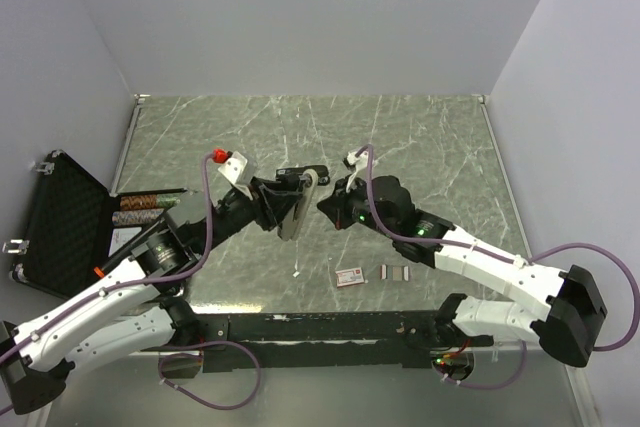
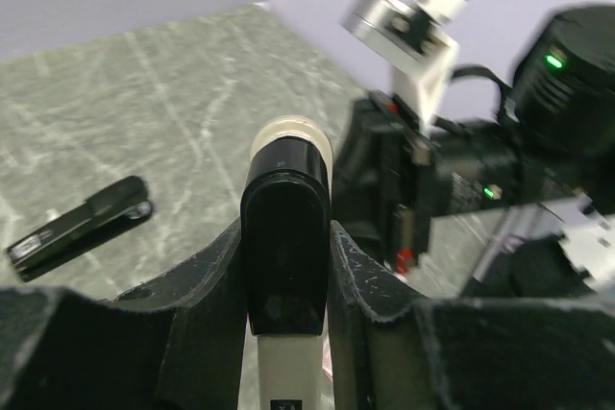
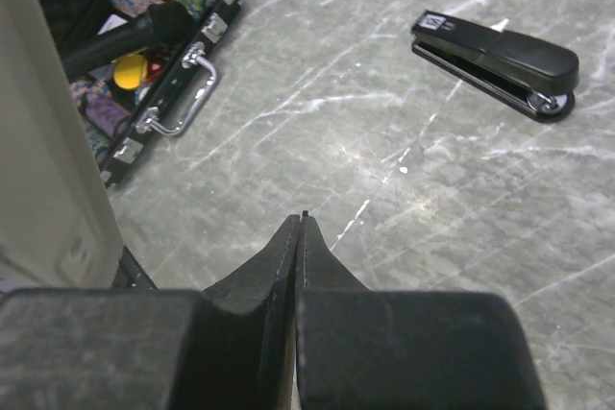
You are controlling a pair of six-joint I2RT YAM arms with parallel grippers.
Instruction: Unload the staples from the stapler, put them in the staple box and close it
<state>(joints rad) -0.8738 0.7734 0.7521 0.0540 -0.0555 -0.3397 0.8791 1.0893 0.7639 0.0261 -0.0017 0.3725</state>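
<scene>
stapler (image 2: pixel 286 199), cream and black, sits clamped upright between the left gripper (image 2: pixel 286 249) fingers above the table (image 1: pixel 420 147), the right gripper (image 3: pixel 302 223) beside it pinched closed and empty, loose staples (image 1: pixel 397 272) lying near the table's front edge.

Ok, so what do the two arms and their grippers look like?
The left arm and right arm have white shells, black joints and black bases. A purple cable loops along each. The left wrist has a red plug; a green light glows on the right. The left gripper and right gripper are black, each with two flat fingers, scuffed whitish at the edges on the left.
</scene>
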